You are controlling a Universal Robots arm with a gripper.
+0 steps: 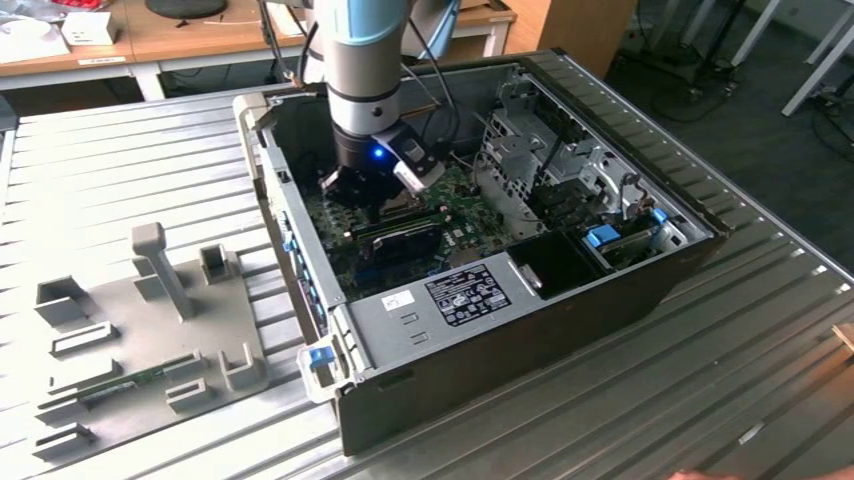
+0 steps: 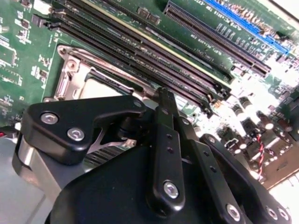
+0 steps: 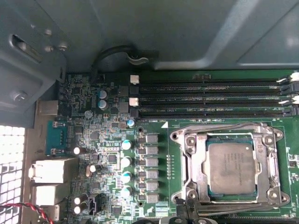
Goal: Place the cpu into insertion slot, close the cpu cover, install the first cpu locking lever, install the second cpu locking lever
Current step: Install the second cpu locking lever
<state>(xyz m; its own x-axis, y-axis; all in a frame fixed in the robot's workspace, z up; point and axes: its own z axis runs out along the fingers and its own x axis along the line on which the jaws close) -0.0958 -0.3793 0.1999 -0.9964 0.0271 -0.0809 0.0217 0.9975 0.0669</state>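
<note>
A: What is seen closest in the second wrist view?

B: The black linkage of the gripper [image 2: 161,100] is seen in front, pointed toward the green circuit board [image 2: 28,51]. The jaws are clenched, and nothing is seen to be grasped.

A: Where is the cpu found?

B: In the first wrist view the cpu [image 3: 232,168] is seen lying flat inside the insertion slot [image 3: 204,163]. Its dull grey top is shown through the cut-out of the cpu cover [image 3: 229,133]. The silvery frame is laid down flat around the chip. The state of the locking levers cannot be judged with certainty.

A: What is placed just beyond the socket?

B: Long black memory slots [image 3: 210,100] are arranged side by side next to the socket, and a row of small round capacitors [image 3: 126,161] is seen on the other side of it. A blue slot [image 2: 243,21] is seen farther away on the board.

A: And in the exterior view?

B: The arm [image 1: 363,60] is lowered from above into the open computer case [image 1: 534,300], with the gripper just over the board. The case is laid on its side on a ribbed metal surface [image 1: 747,380]. A grey fixture plate [image 1: 147,330] with upright holders is placed on the same surface, at the exterior view's left, apart from the case. A wooden desk [image 1: 200,40] is seen far behind.
</note>
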